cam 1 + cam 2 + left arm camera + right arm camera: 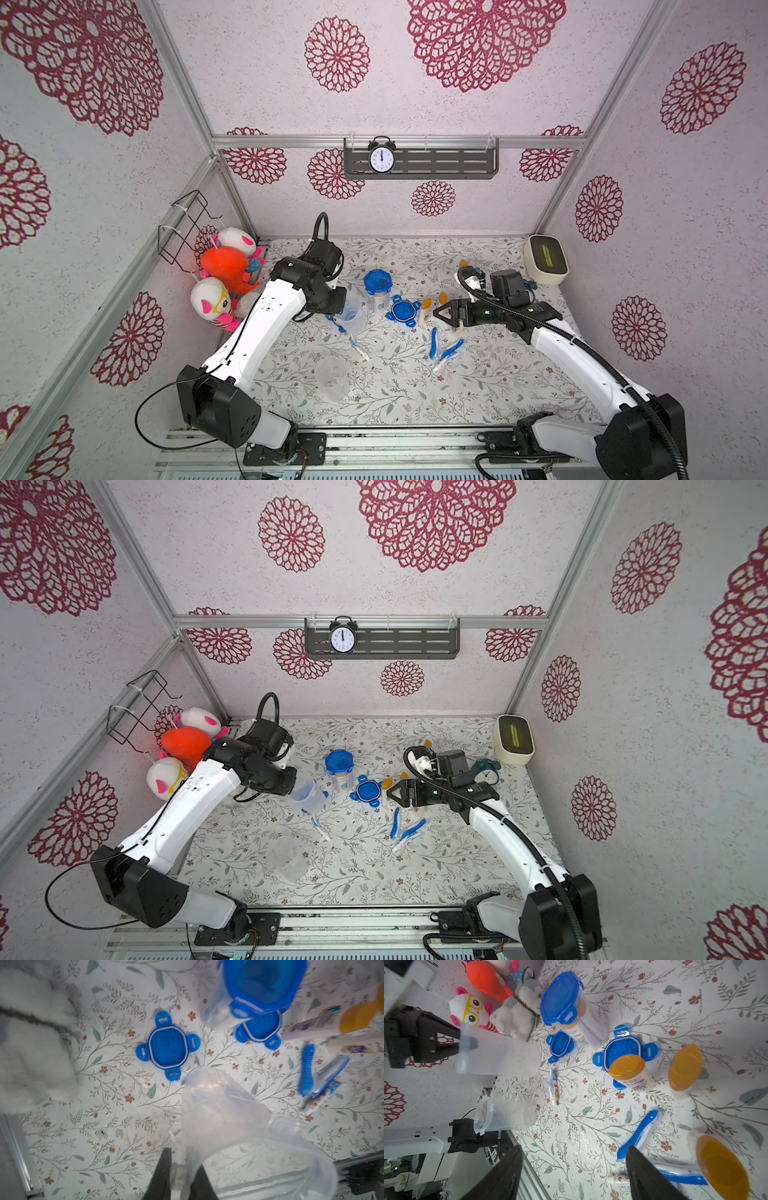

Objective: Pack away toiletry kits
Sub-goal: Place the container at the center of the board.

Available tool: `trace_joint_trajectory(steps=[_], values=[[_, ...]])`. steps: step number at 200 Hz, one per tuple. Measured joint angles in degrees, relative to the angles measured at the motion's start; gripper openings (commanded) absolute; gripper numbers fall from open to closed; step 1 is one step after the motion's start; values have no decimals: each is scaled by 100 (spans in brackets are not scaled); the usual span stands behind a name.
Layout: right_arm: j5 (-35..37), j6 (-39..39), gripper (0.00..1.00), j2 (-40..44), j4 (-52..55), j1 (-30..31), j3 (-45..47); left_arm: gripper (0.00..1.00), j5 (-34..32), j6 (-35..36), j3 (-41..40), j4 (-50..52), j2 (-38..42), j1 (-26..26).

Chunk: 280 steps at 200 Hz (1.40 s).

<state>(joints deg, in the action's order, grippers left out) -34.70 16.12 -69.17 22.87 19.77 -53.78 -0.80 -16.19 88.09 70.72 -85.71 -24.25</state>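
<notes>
Two arms work the floral table (415, 399) as I watch from the remote desk. My left gripper (182, 1162) is pinched on the wall of a clear cup (351, 311), holding it tilted and off the surface. My right gripper (574, 1157) hangs with its jaws wide and empty above the loose items.

Just beside the held cup, a lidded cup (377, 291) stands upright near the table's middle. Its blue lid is clipped down and a bottle shows inside, so I judge that kit packed. The held cup looks empty, and a third cup (331, 376) stands upright toward the front, also empty.

Two loose lids (403, 312) lie flat, one beside the lidded cup and one beneath the held cup. Orange-capped bottles (629, 1072) stand near my right gripper, two blue toothbrushes (434, 343) lie close together, and small toothpaste tubes (554, 1086) rest apart on the table.

By my reckoning about a third is done. Two kits remain to be filled and lidded.
</notes>
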Motion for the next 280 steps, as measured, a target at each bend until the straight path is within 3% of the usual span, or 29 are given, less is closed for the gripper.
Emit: trace_joint_trajectory(steps=[49,104,134,162,209,230,262,280], values=[[892,-155,81,2,330,-107,-120,6,186,11,374,-125,-1084,-625],[1403,-588,82,-199,385,-164,-321,10,306,149,743,-170,-1932,-793],[1563,-804,76,-354,245,-164,-319,11,337,227,837,-188,-2092,-820],[1711,-914,62,-389,160,-164,-297,13,361,306,933,-179,-2299,-879],[2028,-1062,62,-356,264,-164,-42,19,444,442,938,-142,-2468,-940],[2192,-1075,62,-354,341,-164,57,29,481,483,938,-149,-2468,-955],[2256,-1207,59,-363,361,-164,111,53,503,570,938,-162,-2468,-962],[2251,-1290,55,-435,323,-164,111,60,501,575,938,-192,-2465,-962]])
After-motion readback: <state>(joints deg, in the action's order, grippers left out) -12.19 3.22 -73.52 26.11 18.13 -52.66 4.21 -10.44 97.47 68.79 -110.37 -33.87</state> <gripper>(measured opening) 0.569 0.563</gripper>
